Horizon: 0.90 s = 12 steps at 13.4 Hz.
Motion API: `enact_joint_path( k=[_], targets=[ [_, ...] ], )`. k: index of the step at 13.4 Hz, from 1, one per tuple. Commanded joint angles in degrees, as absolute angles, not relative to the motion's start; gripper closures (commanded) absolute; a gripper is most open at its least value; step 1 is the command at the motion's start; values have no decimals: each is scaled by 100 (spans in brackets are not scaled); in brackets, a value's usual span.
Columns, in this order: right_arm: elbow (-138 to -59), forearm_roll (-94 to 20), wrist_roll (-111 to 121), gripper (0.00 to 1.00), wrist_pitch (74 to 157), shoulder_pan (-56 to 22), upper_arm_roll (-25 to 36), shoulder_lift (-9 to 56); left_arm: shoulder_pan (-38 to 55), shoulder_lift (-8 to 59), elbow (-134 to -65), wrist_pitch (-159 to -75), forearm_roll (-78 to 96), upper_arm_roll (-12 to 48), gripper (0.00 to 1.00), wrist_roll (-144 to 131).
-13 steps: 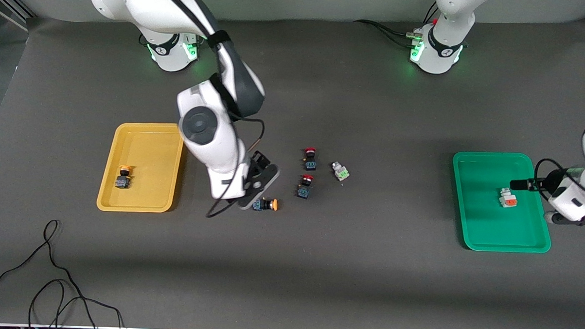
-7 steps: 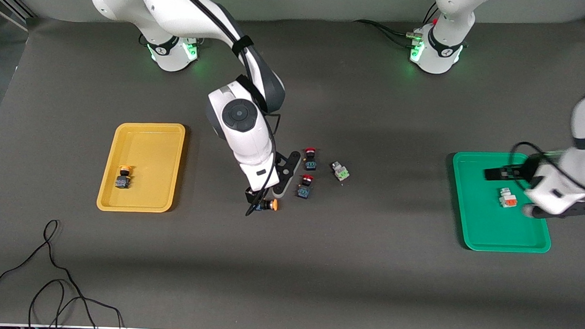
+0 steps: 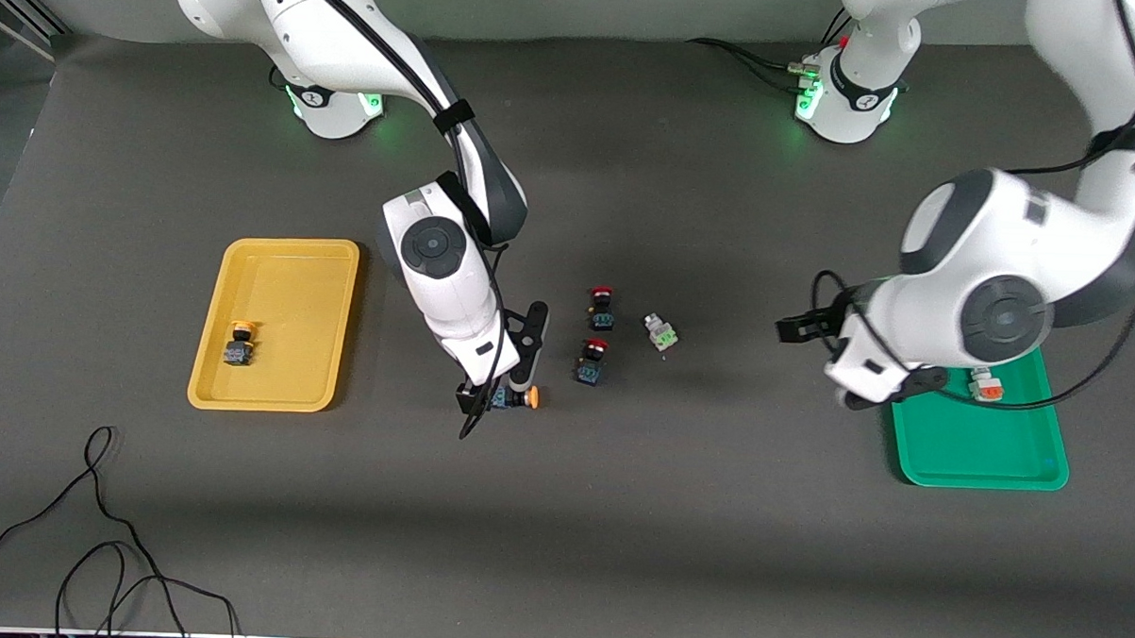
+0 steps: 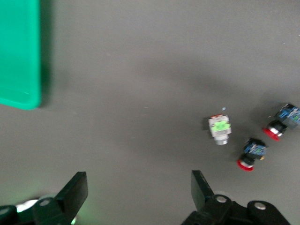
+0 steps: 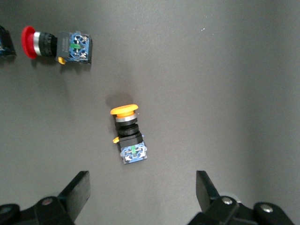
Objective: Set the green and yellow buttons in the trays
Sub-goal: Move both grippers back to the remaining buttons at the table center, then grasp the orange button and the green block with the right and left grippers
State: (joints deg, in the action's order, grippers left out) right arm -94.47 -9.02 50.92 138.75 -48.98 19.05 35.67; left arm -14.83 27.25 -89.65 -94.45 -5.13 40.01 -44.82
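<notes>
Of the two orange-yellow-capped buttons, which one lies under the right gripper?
The orange-yellow-capped button on the bare table, beside the red-capped ones, under the open right gripper; the other already sits in the yellow tray.

We see two glossy white arms with dark grey joint bands and round grey caps on the wrist housings, and black cables strapped along their links. Their white bases carry a dark ring and glow green. Each arm ends in black fingers (image 5: 75, 192) on a black bracket with small silver screws.
</notes>
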Motion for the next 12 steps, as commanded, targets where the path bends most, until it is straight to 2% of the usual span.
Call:
enact_joint_path(
  k=[1,4,8,12],
  targets=[
    [-10089,-817,5282,0,14947,-4922,1846,3673,-1012,3119,-8973,-9912,-475,3946,2,-5324],
    [-10090,-835,5239,0,15362,-4975,1837,4007,-616,3444,-9140,-10633,-554,3929,2,-6080],
    [-10099,-835,5247,0,15661,-4975,1819,4253,-273,3901,-9693,-11740,-886,3885,1,-6968],
    [-10063,-844,5238,0,15855,-4966,1776,4447,490,4034,-9984,-12303,-1055,3192,1,-7206]
  ],
)
